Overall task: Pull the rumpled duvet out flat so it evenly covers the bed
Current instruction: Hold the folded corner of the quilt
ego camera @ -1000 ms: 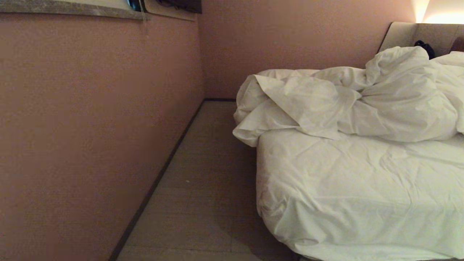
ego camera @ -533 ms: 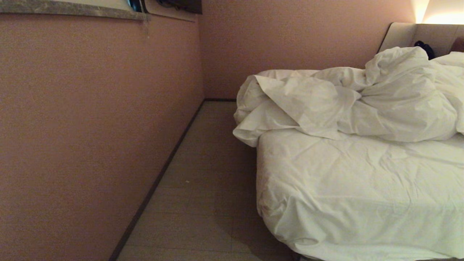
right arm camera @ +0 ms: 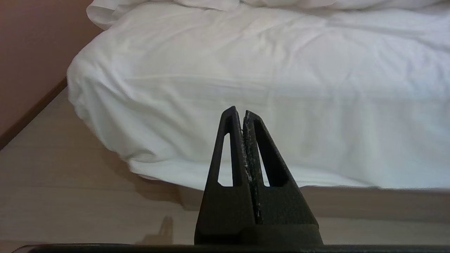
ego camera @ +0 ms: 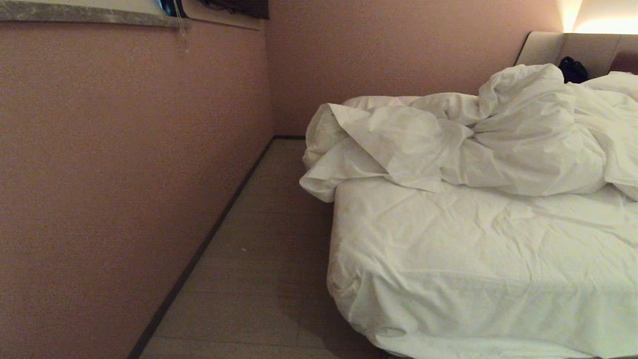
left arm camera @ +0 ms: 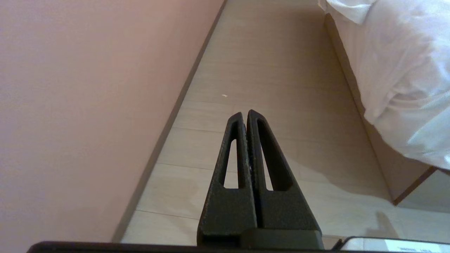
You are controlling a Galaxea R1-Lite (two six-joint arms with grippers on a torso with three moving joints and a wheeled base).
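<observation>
Below the headboard [ego camera: 543, 47], the duvet [ego camera: 473, 144] lies bunched; both grippers [left arm camera: 245, 114] [right arm camera: 239, 111] pressed together.

There is one bed [ego camera: 478, 269] in view, and on it lies one duvet [ego camera: 463, 144], bunched in a single heap toward the headboard end. One padded headboard [ego camera: 573, 47] shows behind the heap, with one small dark object [ego camera: 572, 70] against it. The wrist views show two grippers, one left gripper [left arm camera: 245, 114] and one right gripper [right arm camera: 239, 111], each with two black fingers pressed together.
</observation>
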